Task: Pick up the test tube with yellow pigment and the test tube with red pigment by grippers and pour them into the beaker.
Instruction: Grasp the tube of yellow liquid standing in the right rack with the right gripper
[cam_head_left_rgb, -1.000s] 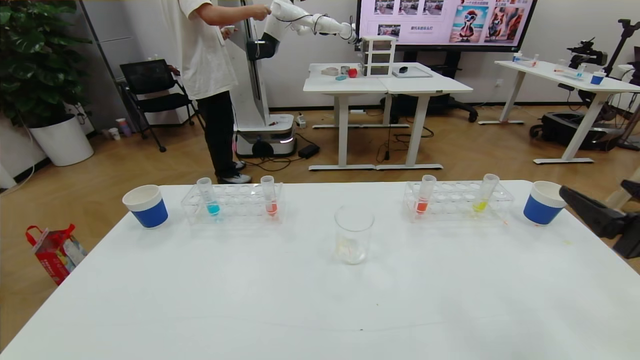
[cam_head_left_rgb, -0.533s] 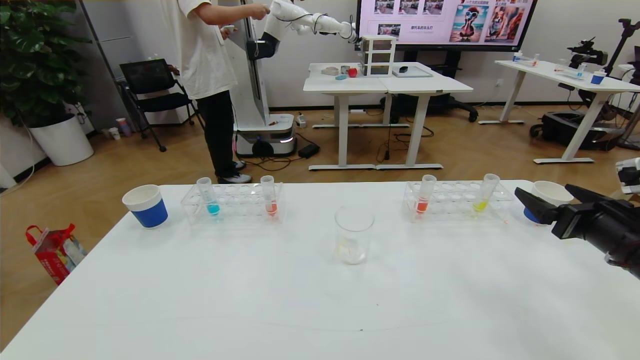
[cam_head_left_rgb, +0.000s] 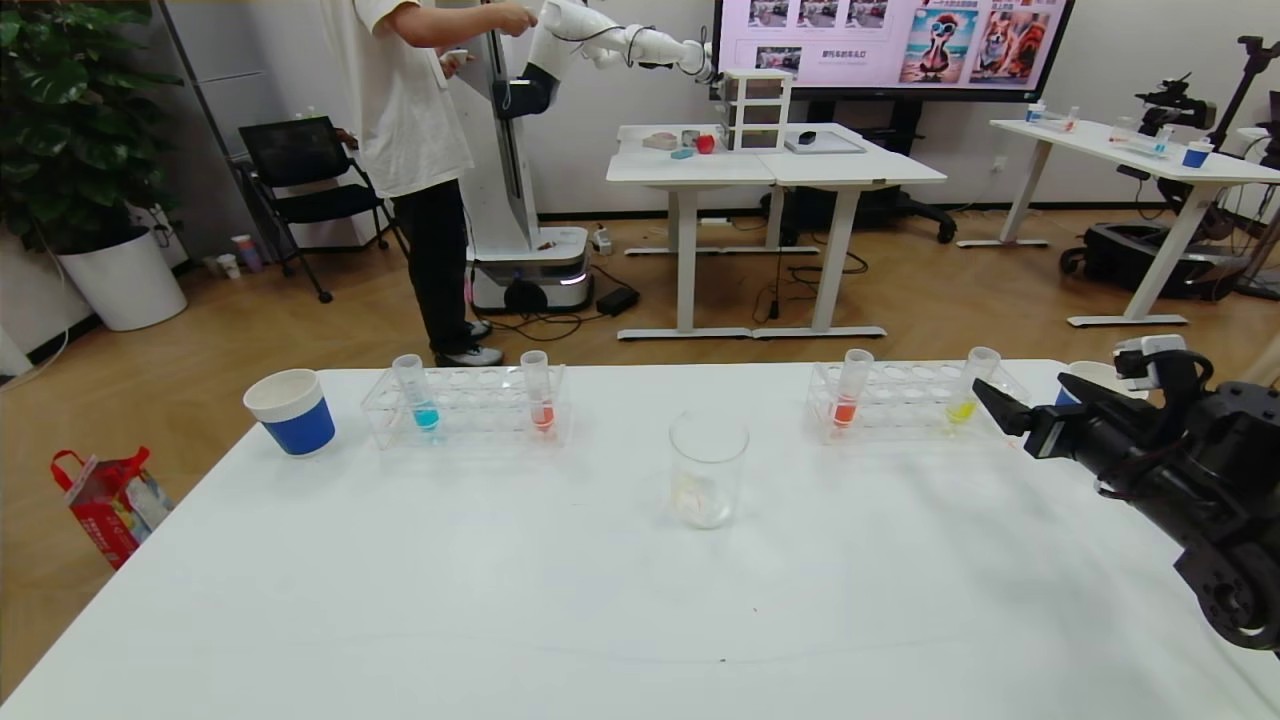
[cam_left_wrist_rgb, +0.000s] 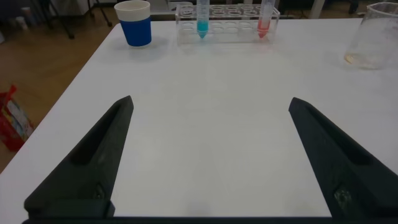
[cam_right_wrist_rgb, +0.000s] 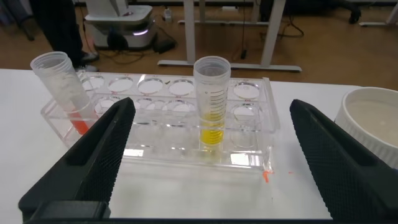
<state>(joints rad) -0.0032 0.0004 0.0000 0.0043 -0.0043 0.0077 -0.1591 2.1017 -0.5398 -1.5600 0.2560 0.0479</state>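
Observation:
The test tube with yellow pigment (cam_head_left_rgb: 963, 406) (cam_right_wrist_rgb: 212, 121) stands upright near the right end of the right rack (cam_head_left_rgb: 905, 402). My right gripper (cam_head_left_rgb: 1018, 383) (cam_right_wrist_rgb: 211, 104) is open just to its right, level with the tube; its fingers are apart from the tube and hold nothing. The test tube with red pigment (cam_head_left_rgb: 541, 412) (cam_left_wrist_rgb: 264, 23) stands in the left rack (cam_head_left_rgb: 470, 405). The empty-looking beaker (cam_head_left_rgb: 708, 485) (cam_left_wrist_rgb: 372, 38) stands mid-table between the racks. My left gripper (cam_left_wrist_rgb: 210, 106) is open over bare table and is out of the head view.
A blue-liquid tube (cam_head_left_rgb: 421, 402) shares the left rack; an orange-liquid tube (cam_head_left_rgb: 846, 405) (cam_right_wrist_rgb: 69, 109) shares the right one. Blue-and-white paper cups stand at the far left (cam_head_left_rgb: 290, 412) and far right (cam_head_left_rgb: 1088, 377), the right one partly behind my gripper. Small orange specks (cam_right_wrist_rgb: 266, 176) lie by the right rack.
My right arm has swung in from the table's right edge leftward, past the right cup, up to the yellow tube. Its fingers stayed open. The tubes and beaker have not moved.

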